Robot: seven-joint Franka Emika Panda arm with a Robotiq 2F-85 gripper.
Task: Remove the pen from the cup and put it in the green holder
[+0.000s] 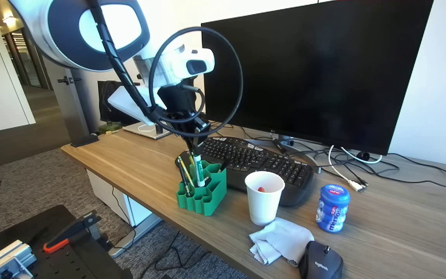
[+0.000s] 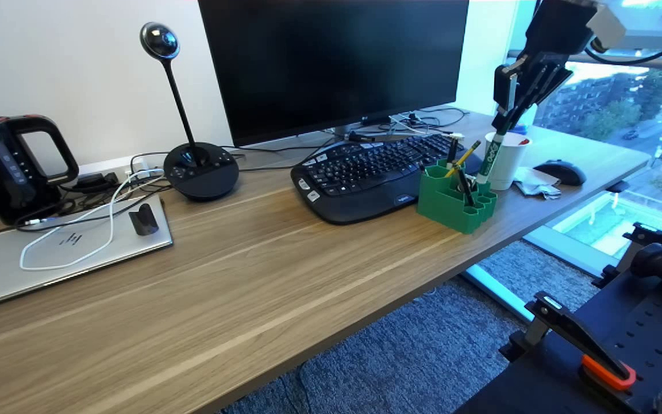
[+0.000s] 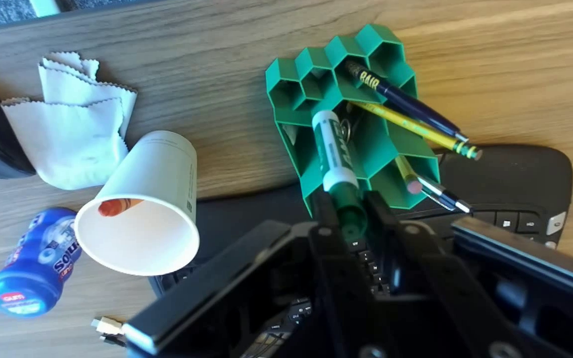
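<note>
In an exterior view, the gripper (image 1: 196, 152) pinched the pen (image 1: 199, 170) at the green holder (image 1: 218, 192), near the front edge of the desk (image 1: 138, 159); early release risked a topple. In the wrist view, a leaning pencil (image 3: 406, 122) might have blocked entry. In an exterior view, the pen overlapped the cup (image 2: 513, 164); insertion depth was unclear.

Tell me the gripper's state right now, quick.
Gripper: closed, holding the green-and-white marker pen.
</note>
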